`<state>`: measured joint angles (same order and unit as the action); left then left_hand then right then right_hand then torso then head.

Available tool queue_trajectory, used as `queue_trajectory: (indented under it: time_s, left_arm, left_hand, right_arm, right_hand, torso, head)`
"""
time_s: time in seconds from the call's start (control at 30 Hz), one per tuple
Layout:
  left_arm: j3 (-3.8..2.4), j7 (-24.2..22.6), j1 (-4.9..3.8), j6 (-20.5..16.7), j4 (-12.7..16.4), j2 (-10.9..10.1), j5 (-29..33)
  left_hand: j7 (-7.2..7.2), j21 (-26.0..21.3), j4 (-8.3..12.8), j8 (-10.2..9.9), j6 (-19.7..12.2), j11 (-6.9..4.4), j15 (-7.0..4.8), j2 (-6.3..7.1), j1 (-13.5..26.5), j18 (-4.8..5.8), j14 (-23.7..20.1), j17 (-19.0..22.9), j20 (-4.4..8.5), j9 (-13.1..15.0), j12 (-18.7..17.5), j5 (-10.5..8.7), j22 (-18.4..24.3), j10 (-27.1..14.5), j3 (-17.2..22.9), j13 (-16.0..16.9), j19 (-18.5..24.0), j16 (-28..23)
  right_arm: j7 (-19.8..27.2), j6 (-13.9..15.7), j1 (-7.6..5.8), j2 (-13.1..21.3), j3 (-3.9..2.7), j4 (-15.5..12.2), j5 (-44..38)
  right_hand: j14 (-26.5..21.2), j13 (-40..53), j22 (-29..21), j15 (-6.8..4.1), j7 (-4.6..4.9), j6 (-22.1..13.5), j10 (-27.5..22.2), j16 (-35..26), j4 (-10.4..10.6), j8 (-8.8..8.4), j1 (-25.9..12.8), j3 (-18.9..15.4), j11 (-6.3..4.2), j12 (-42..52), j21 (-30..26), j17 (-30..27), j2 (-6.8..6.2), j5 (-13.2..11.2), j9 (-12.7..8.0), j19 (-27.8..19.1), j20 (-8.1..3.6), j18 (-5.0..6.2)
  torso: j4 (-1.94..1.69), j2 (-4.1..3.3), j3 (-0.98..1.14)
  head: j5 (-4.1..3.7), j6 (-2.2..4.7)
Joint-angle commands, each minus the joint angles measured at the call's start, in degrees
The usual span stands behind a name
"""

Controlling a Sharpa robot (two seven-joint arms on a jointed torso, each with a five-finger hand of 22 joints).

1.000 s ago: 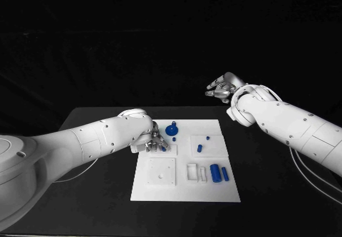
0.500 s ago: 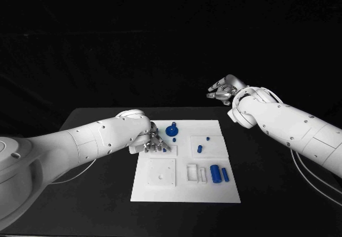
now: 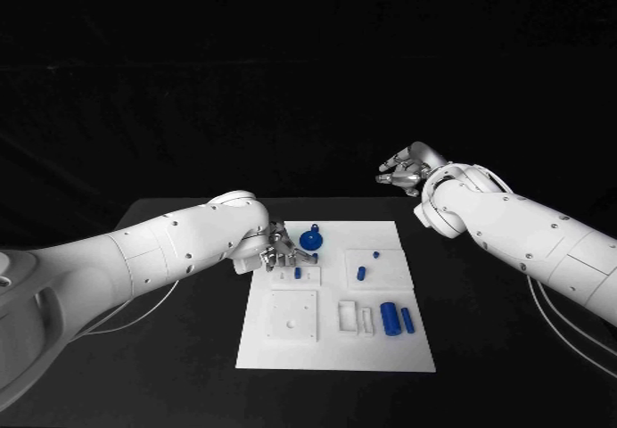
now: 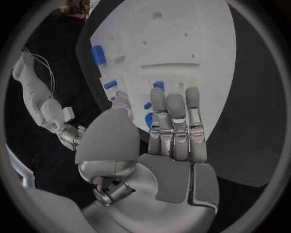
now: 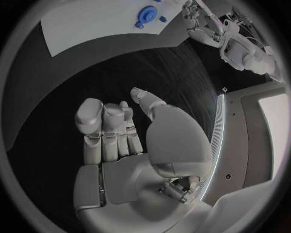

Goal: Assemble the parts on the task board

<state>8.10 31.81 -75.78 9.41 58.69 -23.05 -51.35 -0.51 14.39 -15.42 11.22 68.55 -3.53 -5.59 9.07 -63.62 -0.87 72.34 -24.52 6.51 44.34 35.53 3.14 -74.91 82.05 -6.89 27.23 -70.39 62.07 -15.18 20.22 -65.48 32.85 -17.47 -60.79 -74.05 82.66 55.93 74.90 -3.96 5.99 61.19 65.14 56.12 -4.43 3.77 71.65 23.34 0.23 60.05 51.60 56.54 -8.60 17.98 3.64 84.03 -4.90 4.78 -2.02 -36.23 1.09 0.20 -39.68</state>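
Task board [image 3: 337, 343] mid-table, left hand [image 3: 276, 254] over its far-left corner, right hand [image 3: 409, 169] raised beyond its far-right.

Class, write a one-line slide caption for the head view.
Left hand over the white task board; right hand raised beyond the table.

Right hand [image 5: 124, 133] empty, fingers loosely apart, past black table's edge, board [image 5: 97, 22] beyond bearing blue part [image 5: 145, 14], left hand [image 5: 195, 17] at its edge.

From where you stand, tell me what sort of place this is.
Probably a robotics test bench: a black table against a dark backdrop, a white task board holding small blue parts, and the left hand working over it.
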Motion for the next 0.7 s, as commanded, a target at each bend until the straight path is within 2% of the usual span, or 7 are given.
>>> queue_trajectory:
  time_s: [0.03,0.1,0.27,0.43,0.47,0.57,0.7]
  left_arm:
    - [-0.49,-0.91,-0.74,-0.57,0.97,-0.83,2.43]
    - [-0.7,-1.08,-1.43,-0.76,0.91,-1.25,3.04]
    - [-0.94,-1.64,-3.25,-0.31,-1.24,-1.77,3.3]
    - [-1.02,-2.55,-4.02,-0.36,-4.84,-1.21,1.55]
    - [-1.03,-2.76,-4.1,-0.4,-5.37,-1.07,1.37]
    - [-1.05,-3.62,-4.36,-0.24,-7.29,-0.46,0.88]
    - [-1.06,-4.16,-4.57,-0.15,-9.33,0.24,-0.62]
  left_hand:
    - [0.64,-1.19,5.17,-2.06,-0.16,0.16,0.13,-3.56,0.09,0.87,-0.37,0.77,-0.19,-3.93,-0.5,3.26,-0.42,-0.61,0.2,-0.42,0.09,-0.94]
    - [1.18,-1.95,6.5,-3.4,-1.23,0.5,0.29,-5.66,1.39,0.87,-0.74,1.1,-0.37,-7.03,-0.54,2.71,-0.36,-1.37,-0.24,-0.5,0.03,-1.18]
    - [1.71,-3.45,9.31,-2.59,-2.8,0.66,0.49,-8.69,1.28,0.87,-1.29,1.43,-0.52,-11.18,0.85,3.45,-0.91,-2.61,-2.1,-0.23,-0.51,-0.2]
    - [1.63,-2.78,11.81,-2.13,-3.09,0.22,0.02,-11.73,-0.18,0.87,-0.03,1.42,-0.05,-12.27,1.57,11.58,-1.09,-1.64,-3.66,-0.13,-1.57,0.44]
    - [1.54,-2.79,12.35,-2.11,-3.17,0.23,-0.02,-11.98,-0.86,0.87,-0.09,1.44,-0.02,-12.4,1.51,15.64,-1.08,-1.73,-3.66,-0.17,-1.52,0.39]
    - [1.27,-2.79,13.21,-1.27,-2.94,0.05,-0.04,-12.18,-1.44,0.87,-0.15,1.46,-0.03,-12.07,1.58,18.76,-1.08,-1.81,-4.53,-0.15,-1.42,0.42]
    - [0.73,-2.64,14.02,1.82,-3.45,-0.21,-0.13,-12.66,-1.71,0.87,-0.3,1.41,-0.01,-9.59,1.83,20.19,-1.13,-1.89,-5.79,-0.06,-1.29,0.6]
  right_arm:
    - [0.44,-0.34,0.06,0.16,-0.01,-0.09,0.11]
    - [0.51,-0.05,0.08,0.26,-0.01,-0.22,0.27]
    - [0.57,0.56,0.1,0.68,-0.01,-1.0,0.72]
    - [0.32,0.45,0.1,1.06,-0.02,-1.96,1.1]
    - [0.32,0.47,0.1,1.12,-0.02,-2.11,1.13]
    - [0.28,0.6,0.1,1.41,-0.04,-2.56,1.32]
    - [0.21,0.7,0.1,1.74,-0.06,-3.07,1.63]
  right_hand:
    - [0.04,-0.02,6.36,-0.2,0.22,-0.24,-0.1,-0.28,0.42,-0.26,-0.47,0.16,-0.26,-0.06,-0.3,-0.09,0.11,0.2,-0.03,2.25,-0.3,0.4]
    - [0.06,-0.07,6.37,-0.15,0.35,-0.82,-0.15,-0.24,0.46,-0.24,-0.51,0.11,-0.18,-0.1,-0.3,-0.07,-0.01,0.35,-0.04,2.27,-0.28,0.4]
    - [0.03,-0.11,6.35,-0.07,0.58,-1.71,-0.21,-0.31,0.57,-0.26,-0.57,-0.08,-0.06,-0.12,-0.4,-0.13,-0.21,1.11,-0.05,2.28,-0.21,0.45]
    - [0.01,-0.26,6.31,0.0,0.65,-2.08,-0.38,-0.53,1.38,-0.14,-0.75,-0.78,-0.01,-0.22,-0.65,-0.36,-0.08,0.91,0.0,2.22,-0.1,0.51]
    - [0.02,-0.27,6.31,0.0,0.64,-2.13,-0.37,-0.5,1.46,-0.2,-0.77,-0.83,0.01,-0.21,-0.67,-0.34,-0.09,0.95,-0.02,2.23,-0.11,0.52]
    - [0.02,-0.27,6.31,0.0,0.66,-2.2,-0.34,-0.51,1.57,-0.24,-0.84,-0.91,0.03,-0.2,-0.67,-0.36,-0.15,1.1,-0.04,2.24,-0.11,0.52]
    - [0.03,-0.35,6.31,0.0,0.7,-2.41,-0.34,-0.51,1.59,-0.25,-0.77,-0.95,0.03,-0.25,-0.69,-0.37,-0.2,1.34,-0.04,2.27,-0.1,0.53]
  torso:
    - [-0.02,-0.08,0.1]
    - [-0.02,-0.09,0.14]
    - [-0.02,-0.29,0.13]
    - [0.11,-0.78,0.08]
    - [0.12,-0.84,0.07]
    - [0.15,-1.19,0.06]
    - [0.19,-1.78,0.07]
  head:
    - [0.4,0.48]
    - [0.55,0.62]
    - [0.64,1.29]
    - [0.58,1.68]
    - [0.5,1.67]
    - [0.41,1.86]
    - [0.43,2.24]
